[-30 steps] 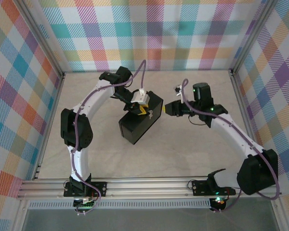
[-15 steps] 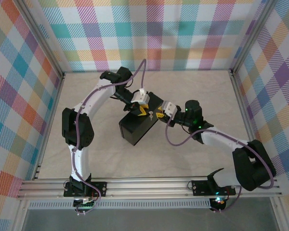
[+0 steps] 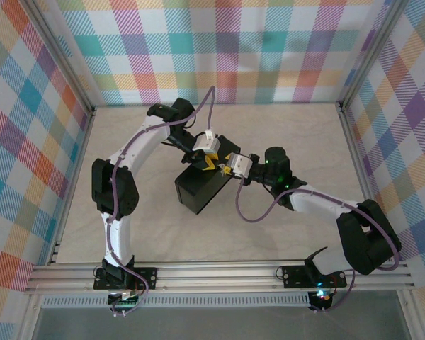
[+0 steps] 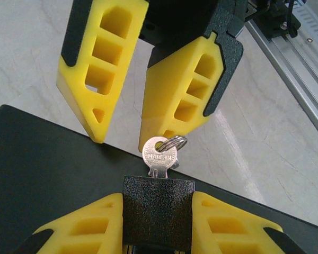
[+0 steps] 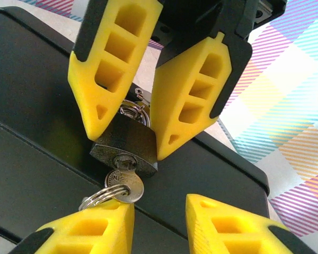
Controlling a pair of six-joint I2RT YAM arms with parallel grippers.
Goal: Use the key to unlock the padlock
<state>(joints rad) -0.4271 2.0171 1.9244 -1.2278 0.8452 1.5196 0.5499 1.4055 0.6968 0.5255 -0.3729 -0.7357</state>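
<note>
left wrist: one dark, grainy padlock point(image 4: 158, 211) clamped in the left fingers point(image 4: 90, 227) against one black box point(image 4: 42, 169); one silver key point(image 4: 160, 157) in it, right fingers point(image 4: 180, 100) apart.

Left gripper point(image 3: 208, 163), right gripper point(image 3: 226, 164) above box point(image 3: 195, 193)

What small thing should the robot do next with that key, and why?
Probably close the right gripper on the key's head: the key already sits in the padlock, which the left gripper clamps, while the right jaws stand open beside the key.
</note>
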